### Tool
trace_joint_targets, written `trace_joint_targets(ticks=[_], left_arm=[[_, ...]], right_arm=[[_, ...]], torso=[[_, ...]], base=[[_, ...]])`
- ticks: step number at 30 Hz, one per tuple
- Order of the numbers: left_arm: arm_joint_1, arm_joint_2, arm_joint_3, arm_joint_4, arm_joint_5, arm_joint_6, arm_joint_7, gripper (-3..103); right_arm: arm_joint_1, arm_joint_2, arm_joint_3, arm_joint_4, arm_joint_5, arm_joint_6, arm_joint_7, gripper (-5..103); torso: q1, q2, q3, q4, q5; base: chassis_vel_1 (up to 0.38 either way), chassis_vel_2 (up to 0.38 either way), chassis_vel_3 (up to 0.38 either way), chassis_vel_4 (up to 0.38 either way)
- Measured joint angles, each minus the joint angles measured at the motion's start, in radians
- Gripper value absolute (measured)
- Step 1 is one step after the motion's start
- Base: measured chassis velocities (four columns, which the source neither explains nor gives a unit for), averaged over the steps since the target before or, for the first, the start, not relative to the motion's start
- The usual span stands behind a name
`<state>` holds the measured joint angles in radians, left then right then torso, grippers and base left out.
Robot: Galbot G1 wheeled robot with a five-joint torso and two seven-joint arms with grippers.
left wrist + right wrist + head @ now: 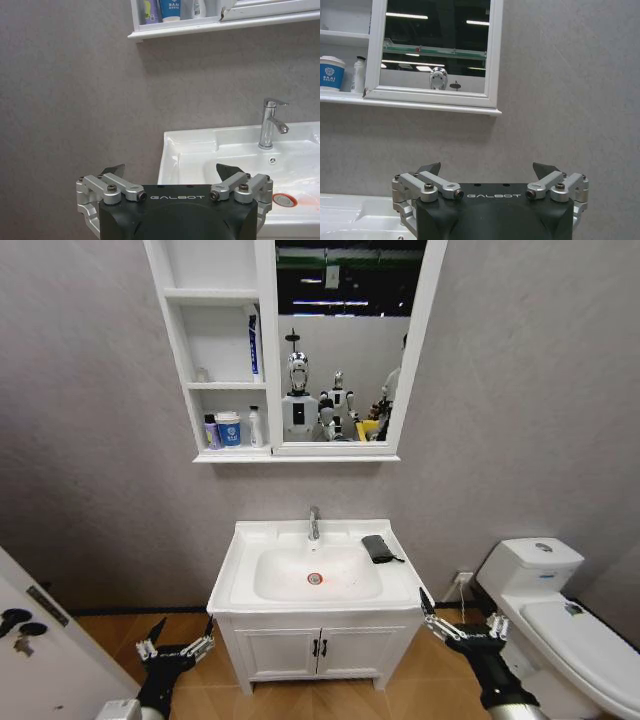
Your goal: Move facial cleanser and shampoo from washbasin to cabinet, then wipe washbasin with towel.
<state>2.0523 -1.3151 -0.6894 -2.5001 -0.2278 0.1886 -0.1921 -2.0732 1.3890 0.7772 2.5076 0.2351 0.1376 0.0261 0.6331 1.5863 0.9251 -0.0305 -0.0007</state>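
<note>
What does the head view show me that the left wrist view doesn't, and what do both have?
Head view alone: the towel lying on the washbasin's rim to the right of the tap, the mirror, the toilet, and the right gripper, open and low beside the washbasin's front corner. Left wrist view alone: nothing of note beyond a close look at its own fingers. Both share the washbasin, tap, red-ringed drain, the cabinet's bottom shelf with bottles, and the open left gripper.
</note>
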Motion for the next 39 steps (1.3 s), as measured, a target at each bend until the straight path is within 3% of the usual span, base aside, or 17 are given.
trace_joint_targets(ticks=[13,24,30,33,34,38,39], left_arm=[[0.000,0.000,0.000,0.000,0.000,0.000,0.000,100],[0.000,0.000,0.000,0.000,0.000,0.000,0.000,100],[0.000,0.000,0.000,0.000,0.000,0.000,0.000,100],[0.000,0.000,0.000,0.000,0.000,0.000,0.000,100],[0.000,0.000,0.000,0.000,0.000,0.000,0.000,100],[0.000,0.000,0.000,0.000,0.000,0.000,0.000,100],[0.000,0.000,0.000,0.000,0.000,0.000,0.000,100]], right_arm=[[-0.014,0.028,-0.073,-0.005,-0.085,0.057,0.030,100],[-0.054,0.051,-0.154,-0.006,-0.137,0.052,0.044,100],[-0.006,0.021,-0.060,-0.007,-0.002,-0.066,0.122,100],[0.113,-0.018,0.084,-0.045,0.200,-0.165,0.149,100],[0.113,-0.018,0.084,-0.045,0.200,-0.165,0.149,100],[0.336,-0.150,0.153,-0.231,0.372,-0.276,0.187,100],[0.336,-0.150,0.153,-0.231,0.372,-0.276,0.187,100]], torso=[[0.000,0.000,0.000,0.0000,0.0000],[0.000,0.000,0.000,0.0000,0.0000],[0.000,0.000,0.000,-0.0001,0.0001],[0.000,0.000,0.000,-0.0001,-0.0003],[0.000,0.000,0.000,-0.0001,-0.0003],[0.000,0.000,0.000,-0.0003,0.0006],[0.000,0.000,0.000,-0.0003,0.0006]], base=[[0.000,0.000,0.000,0.000],[0.000,0.000,0.000,0.000],[0.000,0.000,0.000,0.000],[0.000,0.000,0.000,0.000],[0.000,0.000,0.000,0.000],[0.000,0.000,0.000,0.000],[0.000,0.000,0.000,0.000]])
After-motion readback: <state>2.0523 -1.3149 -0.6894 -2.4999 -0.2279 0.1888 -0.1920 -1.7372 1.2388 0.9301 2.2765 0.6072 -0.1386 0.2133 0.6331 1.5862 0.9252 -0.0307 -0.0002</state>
